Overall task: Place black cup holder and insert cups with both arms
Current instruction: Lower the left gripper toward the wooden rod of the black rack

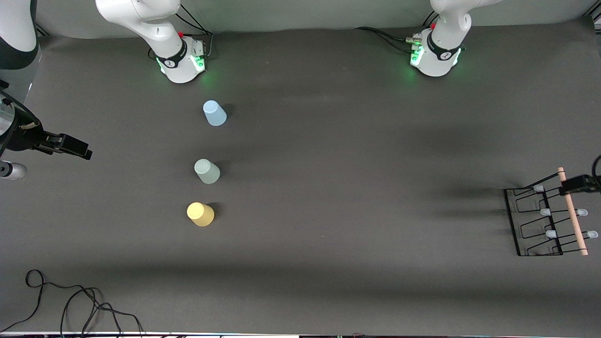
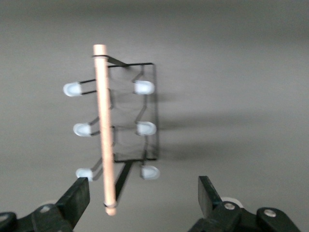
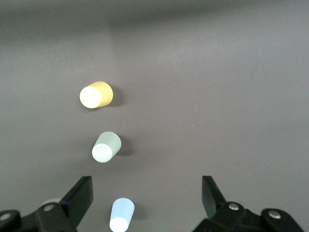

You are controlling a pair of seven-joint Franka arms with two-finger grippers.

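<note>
The black cup holder point(image 1: 535, 220) stands at the left arm's end of the table, its wooden rod handle point(image 1: 573, 211) on top and its pegs capped in pale plastic. My left gripper point(image 1: 582, 184) hangs open above it. In the left wrist view the holder point(image 2: 145, 121) lies below the gripper point(image 2: 142, 186), with one end of the rod point(image 2: 104, 125) between the fingers and untouched. Three cups stand in a row, closed ends up: blue point(image 1: 214, 113), grey-green point(image 1: 207, 171), yellow point(image 1: 200, 214). My right gripper point(image 1: 77, 148) is open and empty, high over the right arm's end; in its wrist view point(image 3: 146, 186) the blue cup point(image 3: 121, 215) is closest.
The two arm bases point(image 1: 181, 63) point(image 1: 436, 58) with green lights stand along the farthest table edge. Loose black cables point(image 1: 70, 305) lie at the nearest corner at the right arm's end. A dark mat point(image 1: 352, 188) covers the table.
</note>
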